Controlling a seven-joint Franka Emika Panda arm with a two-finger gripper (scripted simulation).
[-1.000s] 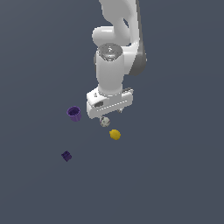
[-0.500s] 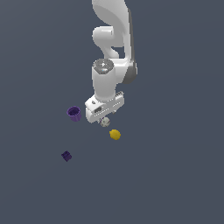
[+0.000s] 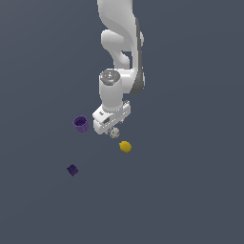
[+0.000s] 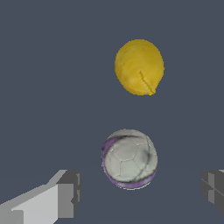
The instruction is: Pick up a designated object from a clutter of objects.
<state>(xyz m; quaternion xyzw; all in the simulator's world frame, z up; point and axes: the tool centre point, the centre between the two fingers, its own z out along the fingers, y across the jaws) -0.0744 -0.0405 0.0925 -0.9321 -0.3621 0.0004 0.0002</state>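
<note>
The designated object, a whitish-grey speckled ball [image 4: 129, 159], lies on the dark floor and shows between my two spread fingers in the wrist view. My gripper [image 4: 138, 194] is open and hangs just above it, apart from it. In the exterior view the same ball [image 3: 114, 133] peeks out under the gripper [image 3: 111, 128]. The rest of the clutter of objects lies around it: a yellow lemon [image 3: 125, 146] [image 4: 139, 67] close by, a purple cup [image 3: 80, 124] and a dark purple cube [image 3: 72, 169] towards the exterior view's left.
The floor [image 3: 190, 181] is a flat dark grey surface. The white arm [image 3: 119, 52] rises above the gripper towards the top of the exterior view.
The arm has swung and turned the wrist over the speckled ball, and the gripper sits a little lower and closer to it. The objects have not moved.
</note>
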